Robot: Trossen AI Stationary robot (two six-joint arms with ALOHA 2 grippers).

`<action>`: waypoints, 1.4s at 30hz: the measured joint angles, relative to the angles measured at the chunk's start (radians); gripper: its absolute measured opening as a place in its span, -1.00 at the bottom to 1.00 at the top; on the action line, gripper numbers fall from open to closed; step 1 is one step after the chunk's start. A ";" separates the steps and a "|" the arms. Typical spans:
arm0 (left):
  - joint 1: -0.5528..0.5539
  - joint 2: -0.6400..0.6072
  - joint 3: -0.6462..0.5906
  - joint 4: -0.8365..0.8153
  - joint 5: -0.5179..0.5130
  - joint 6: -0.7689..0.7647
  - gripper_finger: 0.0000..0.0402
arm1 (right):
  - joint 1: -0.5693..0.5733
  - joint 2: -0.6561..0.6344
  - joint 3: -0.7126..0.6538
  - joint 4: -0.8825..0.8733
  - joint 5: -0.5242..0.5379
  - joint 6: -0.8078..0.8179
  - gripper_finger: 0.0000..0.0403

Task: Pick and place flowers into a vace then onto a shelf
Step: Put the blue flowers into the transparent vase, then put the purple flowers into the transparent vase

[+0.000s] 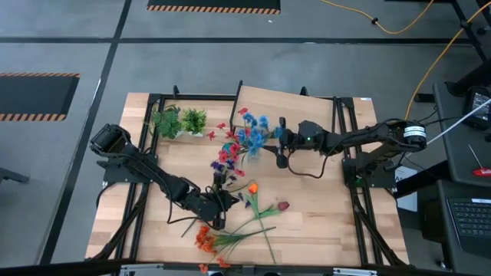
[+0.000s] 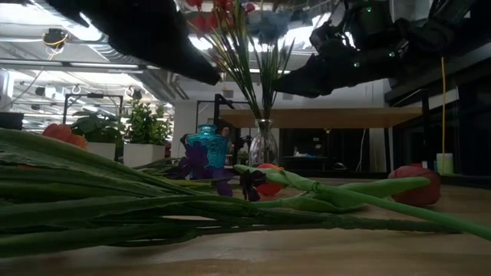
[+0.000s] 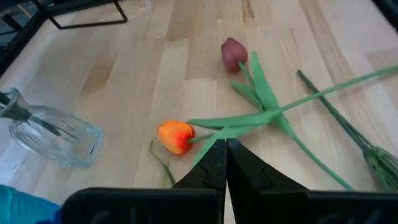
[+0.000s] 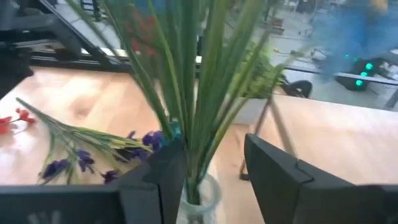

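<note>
A clear glass vase point(image 2: 263, 147) stands at the table's middle with a bunch of red and blue flowers point(image 1: 247, 135) upright in it. My right gripper point(image 4: 211, 143) is open, a finger on either side of the green stems point(image 4: 198, 112) above the vase's mouth point(image 4: 200, 202). My left gripper point(image 3: 226, 146) is shut and empty, raised above the table near an orange tulip point(image 3: 176, 135) and a dark red tulip point(image 3: 234, 53) that lie flat. A purple spray point(image 1: 224, 161) and an orange spray point(image 1: 205, 239) also lie on the table. The shelf point(image 1: 295, 103) stands at the far edge. My right gripper stands open around the stems just above the vase's mouth, coming in nearly level from the table's right. One finger point(image 4: 165, 177) is close beside the stems; whether it touches them I cannot tell.
Two leafy green plants point(image 1: 178, 121) stand at the far left. A teal vase point(image 2: 209, 146) stands left of the glass one. Long green stems point(image 2: 153, 207) lie across the table's near part. Black frame rails point(image 1: 138, 222) run along both table sides.
</note>
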 joint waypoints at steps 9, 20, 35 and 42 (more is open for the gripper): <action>0.000 -0.032 0.000 -0.062 -0.004 -0.050 -0.99 | -0.013 -0.119 0.001 -0.207 -0.007 0.031 -0.13; -0.001 -0.141 0.000 -0.305 0.000 -0.307 -0.99 | -0.010 -0.218 0.001 -0.375 -0.035 0.029 -0.13; -0.001 -0.146 0.000 -0.653 0.102 -0.700 -0.99 | 0.103 -0.309 0.001 -0.435 -0.037 0.040 -0.13; -0.003 -0.146 0.000 -0.674 0.166 -0.762 -0.99 | 0.185 -0.309 -0.003 -0.434 -0.034 0.065 -0.13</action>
